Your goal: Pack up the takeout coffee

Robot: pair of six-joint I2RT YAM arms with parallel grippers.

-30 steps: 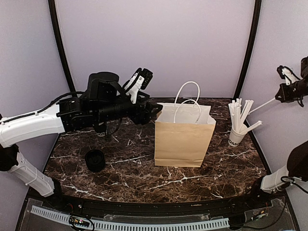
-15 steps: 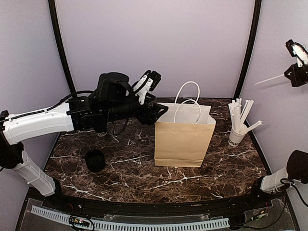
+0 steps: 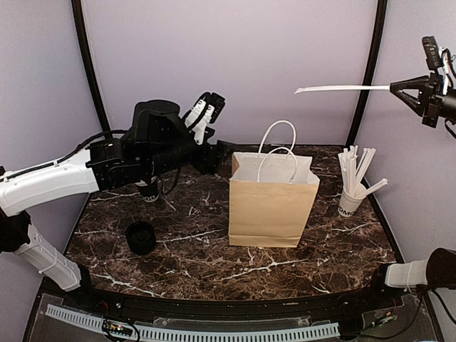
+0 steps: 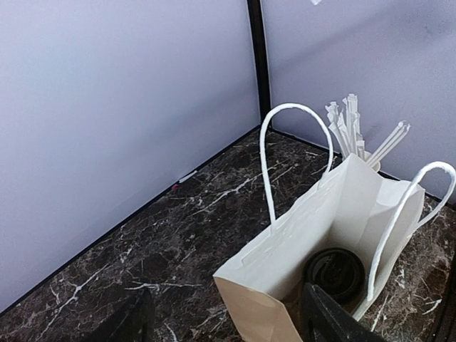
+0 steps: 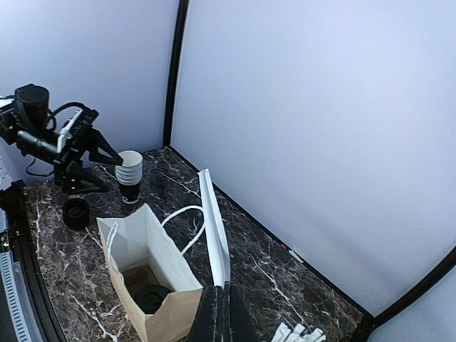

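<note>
sitting at the bottom of the brown paper bag (image 3: 271, 206), the takeout coffee (image 4: 335, 274) lies below and right of the spread left jaws; high at right, the right jaws pinch a white stirrer (image 3: 342, 89).

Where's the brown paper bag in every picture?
Top external: the brown paper bag stands mid-table, right of centre.
Left wrist: lower right, seen from above, open.
Right wrist: lower left, open.
Shared landmark: the cup of white stirrers beside it.
</note>
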